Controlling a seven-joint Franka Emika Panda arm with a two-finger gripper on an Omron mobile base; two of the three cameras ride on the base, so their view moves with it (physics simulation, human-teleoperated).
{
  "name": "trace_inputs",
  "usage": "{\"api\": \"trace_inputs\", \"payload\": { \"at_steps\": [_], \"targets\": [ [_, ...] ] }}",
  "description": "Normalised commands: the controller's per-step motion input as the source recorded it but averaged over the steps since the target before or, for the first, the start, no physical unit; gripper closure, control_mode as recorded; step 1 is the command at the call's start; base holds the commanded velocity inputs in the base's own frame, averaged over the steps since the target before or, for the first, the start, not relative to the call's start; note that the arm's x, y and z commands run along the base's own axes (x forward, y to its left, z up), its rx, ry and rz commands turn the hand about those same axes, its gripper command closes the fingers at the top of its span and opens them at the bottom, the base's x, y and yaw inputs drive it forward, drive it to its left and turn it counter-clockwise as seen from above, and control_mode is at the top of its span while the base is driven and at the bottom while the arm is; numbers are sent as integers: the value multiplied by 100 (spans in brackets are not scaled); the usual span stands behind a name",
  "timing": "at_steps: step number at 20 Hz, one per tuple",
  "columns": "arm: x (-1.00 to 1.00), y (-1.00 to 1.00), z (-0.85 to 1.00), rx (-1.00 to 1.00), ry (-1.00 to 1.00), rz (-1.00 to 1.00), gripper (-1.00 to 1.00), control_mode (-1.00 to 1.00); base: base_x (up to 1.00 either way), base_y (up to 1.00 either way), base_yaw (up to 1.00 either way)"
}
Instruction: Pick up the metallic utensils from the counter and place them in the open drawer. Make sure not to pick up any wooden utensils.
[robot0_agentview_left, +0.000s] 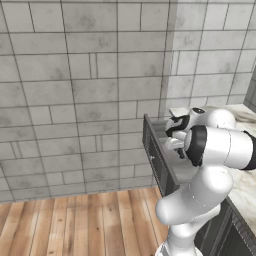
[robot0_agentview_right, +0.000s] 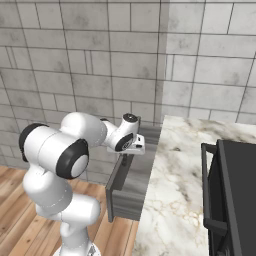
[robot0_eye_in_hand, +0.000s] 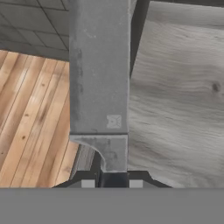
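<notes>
In the hand view a flat grey metal knife blade (robot0_eye_in_hand: 99, 87) runs up from my gripper (robot0_eye_in_hand: 113, 181), which is shut on the knife's short black handle. The blade hangs over the dark front edge of the open drawer (robot0_eye_in_hand: 183, 100): the drawer's grey wood-grain floor is to its right, the room's plank floor to its left. From the base views my gripper (robot0_agentview_left: 176, 145) (robot0_agentview_right: 131, 149) hovers just above the open drawer (robot0_agentview_left: 157, 162) (robot0_agentview_right: 119, 190), which sticks out from the end of the white marble counter (robot0_agentview_right: 180, 170) (robot0_agentview_left: 245, 192). The wooden utensils are out of view.
A dark stove (robot0_agentview_right: 235, 190) with a bar handle stands on the counter's right side. A grey block wall (robot0_agentview_left: 75, 100) rises behind the drawer. Wooden floor (robot0_agentview_left: 75, 225) lies to the drawer's left. My own arm crosses in front of the counter.
</notes>
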Motion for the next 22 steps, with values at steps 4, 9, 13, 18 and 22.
{"api": "trace_inputs", "payload": {
  "at_steps": [4, 9, 13, 18, 22],
  "targets": [
    [2, 0, 0, 7, -8, -1, 100, -100, 0, 0, 0],
    [0, 0, -6, 13, -4, 0, 100, -100, 0, 0, 0],
    [0, 0, 0, 5, 0, 0, 100, -100, 0, 0, 0],
    [2, 2, 0, 0, 18, 0, 100, -100, 0, 0, 0],
    [2, 0, -22, 5, 20, 0, 100, -100, 0, 0, 0]
  ]
}}
